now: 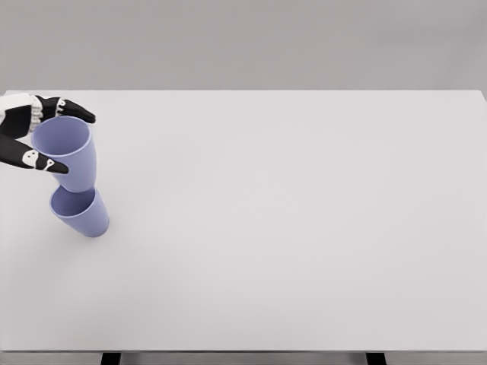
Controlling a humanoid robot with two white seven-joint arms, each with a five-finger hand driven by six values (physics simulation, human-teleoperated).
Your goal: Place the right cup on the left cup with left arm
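In the head view, a wide white table (289,228) is seen from above, filling most of the picture, with a grey wall behind its far edge. Near the left edge of the table two lavender cups are found, one over the other. The lower cup (82,214) stands on the tabletop, tilted slightly, with its rim towards the upper left. The upper cup (67,152) is held with its base above the far part of the rim of the lower cup, and its open mouth is turned up and a little to the left, so that the hollow inside is visible. The upper cup is gripped near its rim by the left hand (34,137), which enters from the picture's left edge. The hand is black and white; one dark finger (72,112) is laid along the far side of the rim, and another digit (42,161) is pressed against the near side of the cup's wall, so that the cup is pinched between them. The remaining fingers are hidden behind the cup or cut off by the frame. Two dark table legs (111,358) are glimpsed at the bottom edge.
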